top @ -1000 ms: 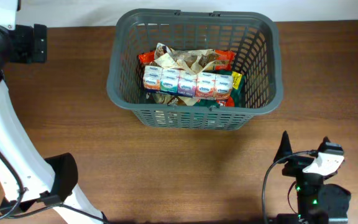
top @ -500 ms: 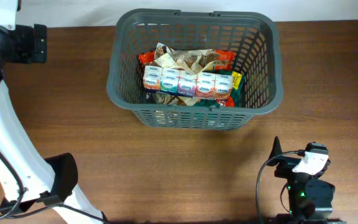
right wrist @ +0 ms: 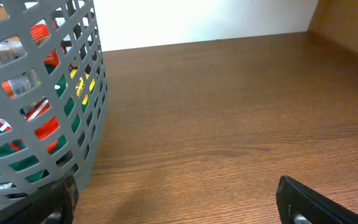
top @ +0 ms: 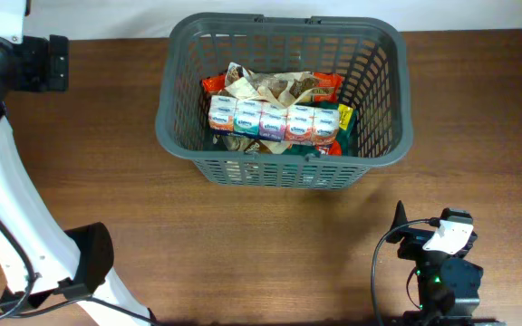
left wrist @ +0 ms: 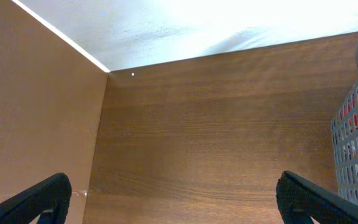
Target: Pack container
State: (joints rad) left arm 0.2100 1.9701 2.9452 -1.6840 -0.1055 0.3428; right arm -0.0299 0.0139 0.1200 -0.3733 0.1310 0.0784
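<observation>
The basket [top: 279,161] stands on the worktop [top: 243,244] ahead and to the left of the right fingers [right wrist: 309,202], its long side crosswise to them; they are spread and empty. The left fingers [left wrist: 48,190], also spread and empty, have it off to their right. The right pair looks nearer

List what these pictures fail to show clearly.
- Overhead: the print on the row of small cartons in the container is too small to read.
- Overhead: the packets under that row are partly covered by it, so their count is unclear.
- Right wrist: the container is cut off by the left and top edges.
- Left wrist: only the fingertips of the left gripper show, cut off by the bottom edge.
</observation>
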